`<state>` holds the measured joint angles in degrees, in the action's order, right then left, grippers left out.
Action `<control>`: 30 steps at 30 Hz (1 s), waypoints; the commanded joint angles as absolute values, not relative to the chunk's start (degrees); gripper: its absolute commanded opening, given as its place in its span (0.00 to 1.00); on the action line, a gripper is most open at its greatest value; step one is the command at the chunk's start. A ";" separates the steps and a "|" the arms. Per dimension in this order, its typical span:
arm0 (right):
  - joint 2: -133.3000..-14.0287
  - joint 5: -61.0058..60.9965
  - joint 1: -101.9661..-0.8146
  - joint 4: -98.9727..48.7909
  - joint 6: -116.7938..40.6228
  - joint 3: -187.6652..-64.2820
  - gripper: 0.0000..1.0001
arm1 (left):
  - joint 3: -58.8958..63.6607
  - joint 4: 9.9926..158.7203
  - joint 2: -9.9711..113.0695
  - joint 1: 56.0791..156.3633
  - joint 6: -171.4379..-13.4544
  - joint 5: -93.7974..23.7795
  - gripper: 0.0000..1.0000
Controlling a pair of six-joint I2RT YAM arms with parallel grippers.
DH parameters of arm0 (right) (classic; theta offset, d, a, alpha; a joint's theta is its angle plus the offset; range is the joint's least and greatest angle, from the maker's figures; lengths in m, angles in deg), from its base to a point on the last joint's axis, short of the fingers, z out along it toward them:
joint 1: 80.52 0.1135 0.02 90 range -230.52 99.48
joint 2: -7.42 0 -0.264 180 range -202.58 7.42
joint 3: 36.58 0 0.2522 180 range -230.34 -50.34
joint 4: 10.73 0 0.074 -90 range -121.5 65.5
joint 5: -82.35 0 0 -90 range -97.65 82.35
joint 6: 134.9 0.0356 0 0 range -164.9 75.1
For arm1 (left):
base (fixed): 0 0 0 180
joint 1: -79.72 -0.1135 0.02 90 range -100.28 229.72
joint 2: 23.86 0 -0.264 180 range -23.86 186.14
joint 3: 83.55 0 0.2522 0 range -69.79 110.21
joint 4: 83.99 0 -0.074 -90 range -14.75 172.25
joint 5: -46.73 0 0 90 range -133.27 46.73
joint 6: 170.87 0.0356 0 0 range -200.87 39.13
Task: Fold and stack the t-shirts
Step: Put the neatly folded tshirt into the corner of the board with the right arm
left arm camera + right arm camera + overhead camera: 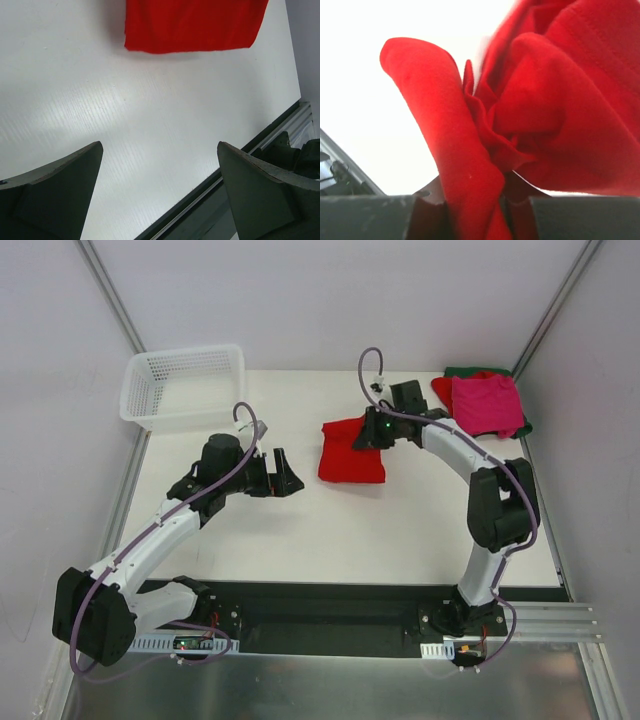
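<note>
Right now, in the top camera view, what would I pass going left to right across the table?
white mesh basket → left gripper → bright red t-shirt → magenta-pink t-shirt

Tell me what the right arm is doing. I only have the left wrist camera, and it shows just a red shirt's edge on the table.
Observer: The right gripper is shut on a bunched fold of that red shirt.
Operator: Any other shirts out?
Observer: Yes, a pink shirt lies on top of a green shirt at the table's far right corner.
Operator: Where's the basket?
Observer: The white basket stands at the far left corner, with nothing visible inside.
</note>
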<state>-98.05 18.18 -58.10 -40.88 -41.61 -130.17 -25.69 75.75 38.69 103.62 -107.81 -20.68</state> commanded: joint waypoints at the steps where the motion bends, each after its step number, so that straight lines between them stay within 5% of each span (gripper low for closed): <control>1: -97.26 17.32 -61.35 -44.18 -46.83 -139.00 0.01 | -26.37 77.24 38.01 103.19 -108.11 -21.21 0.99; 30: -107.81 17.49 -85.43 -42.07 -38.93 -174.43 0.01 | -30.59 80.58 38.11 103.19 -109.52 -20.86 0.99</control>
